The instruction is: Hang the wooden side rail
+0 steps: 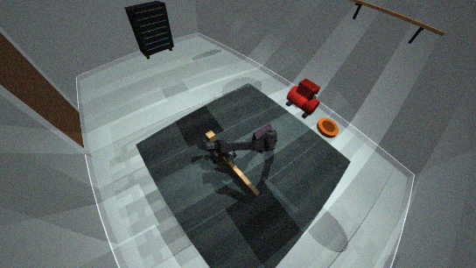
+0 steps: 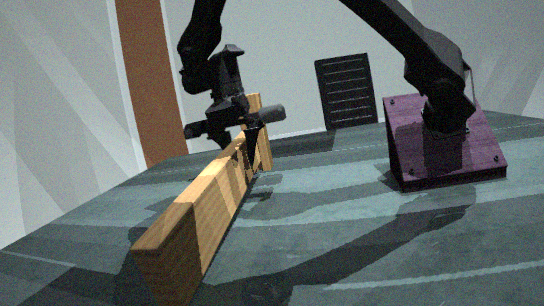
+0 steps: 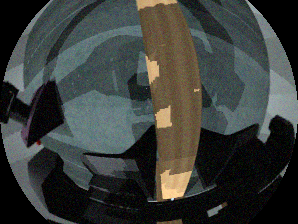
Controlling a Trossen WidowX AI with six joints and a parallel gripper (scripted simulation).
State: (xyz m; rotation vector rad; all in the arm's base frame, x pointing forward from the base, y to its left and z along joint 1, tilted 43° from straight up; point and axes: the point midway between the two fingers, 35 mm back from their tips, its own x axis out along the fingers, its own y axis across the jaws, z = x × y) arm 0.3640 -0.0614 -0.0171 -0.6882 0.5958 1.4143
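The wooden side rail (image 1: 241, 175) (image 2: 210, 210) (image 3: 175, 90) stands on its narrow edge, long and straight. My gripper (image 1: 222, 155) (image 2: 239, 147) (image 3: 166, 125) is shut on the rail, one finger on each side, near the end towards the post. The headboard post (image 1: 210, 135) (image 2: 266, 155) stands upright just beyond that end. The gripper hides most of where rail and post meet. Hooks, pins and slot are not seen, so I cannot tell if they touch. The rail's far end points away from the post; its lower corner is cut off in the exterior view.
The arm's purple base block (image 1: 262, 130) (image 2: 482, 157) (image 3: 46, 112) stands to one side of the rail. A black slatted cabinet (image 1: 150, 31) (image 2: 347, 90) is beyond the table. A red machine (image 1: 306, 94) and an orange disc (image 1: 322, 132) lie beyond the table's edge.
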